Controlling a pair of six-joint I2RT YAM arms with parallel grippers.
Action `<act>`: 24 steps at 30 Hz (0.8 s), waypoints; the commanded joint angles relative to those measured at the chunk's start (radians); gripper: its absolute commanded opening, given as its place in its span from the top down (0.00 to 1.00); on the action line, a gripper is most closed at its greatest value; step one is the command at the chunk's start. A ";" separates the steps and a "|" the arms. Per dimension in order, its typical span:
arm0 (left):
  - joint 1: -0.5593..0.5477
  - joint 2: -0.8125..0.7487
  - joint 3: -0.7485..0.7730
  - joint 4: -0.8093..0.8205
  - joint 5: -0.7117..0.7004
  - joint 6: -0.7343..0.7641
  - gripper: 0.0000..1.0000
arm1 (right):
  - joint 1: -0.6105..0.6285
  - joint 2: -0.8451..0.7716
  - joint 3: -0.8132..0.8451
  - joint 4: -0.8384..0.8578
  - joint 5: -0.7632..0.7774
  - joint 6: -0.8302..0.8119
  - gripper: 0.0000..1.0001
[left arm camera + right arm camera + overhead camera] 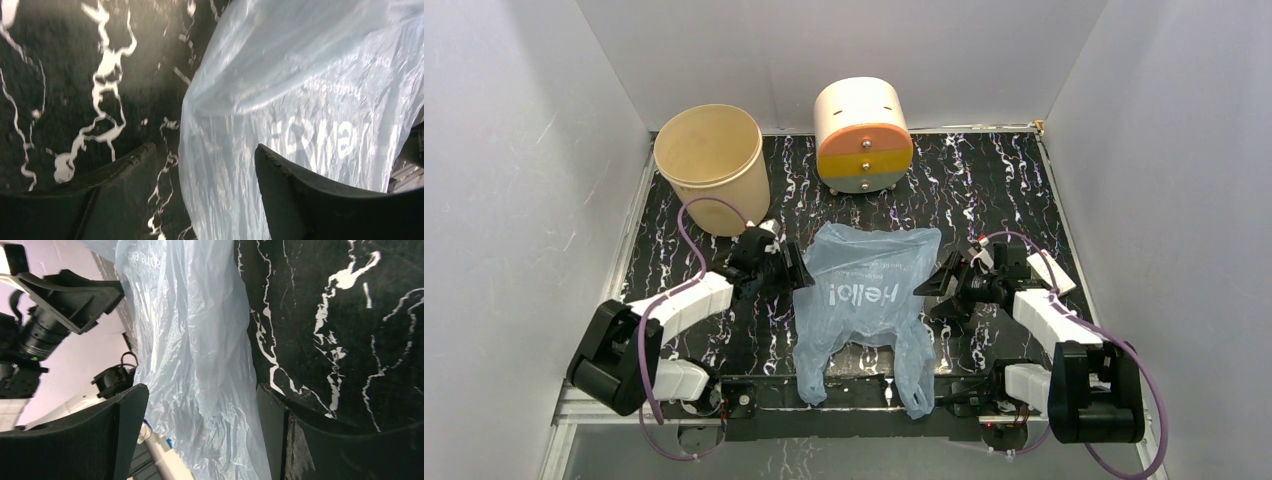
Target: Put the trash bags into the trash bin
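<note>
The trash bin (712, 165) stood upright at the table's (1004, 190) far left. The left gripper (796, 270), jaws parted, met the left edge of the trash bag (864, 300), which lay flat at centre, long axis near-to-far, handles pointing nearward. The right gripper (936, 287), jaws wide and unclamped, straddled its right edge.

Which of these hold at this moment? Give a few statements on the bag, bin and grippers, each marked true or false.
1. The blue bag lies spread on the table, outside the bin. True.
2. The bin lies tipped on its side. False: it stands upright, mouth up.
3. The left gripper and right gripper are open, bag film between their fingers. True.
4. The bag's lettering is red. False: it is white.
5. The bin stands right of the cream drum. False: it stands left of it.
</note>
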State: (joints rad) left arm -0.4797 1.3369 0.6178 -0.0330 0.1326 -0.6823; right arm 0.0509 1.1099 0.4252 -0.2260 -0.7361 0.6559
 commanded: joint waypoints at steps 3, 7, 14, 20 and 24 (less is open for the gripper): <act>0.003 -0.177 -0.112 -0.010 0.065 -0.031 0.26 | 0.020 0.048 0.004 0.152 -0.106 0.068 0.18; 0.000 -0.299 -0.239 0.081 0.152 -0.144 0.25 | 0.043 0.059 -0.019 0.203 -0.122 0.098 0.36; -0.006 -0.388 -0.350 0.110 0.257 -0.189 0.28 | 0.052 0.117 -0.030 0.267 -0.104 0.123 0.59; -0.011 -0.355 -0.357 0.146 0.263 -0.194 0.67 | 0.051 0.124 0.074 0.278 0.062 0.146 0.85; -0.002 -0.301 -0.329 0.251 0.216 -0.212 1.00 | 0.050 0.173 0.185 0.285 0.082 0.151 0.98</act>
State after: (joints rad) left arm -0.4873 0.9966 0.2588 0.1230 0.3782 -0.8841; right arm 0.1005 1.2545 0.4778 -0.0059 -0.7086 0.8001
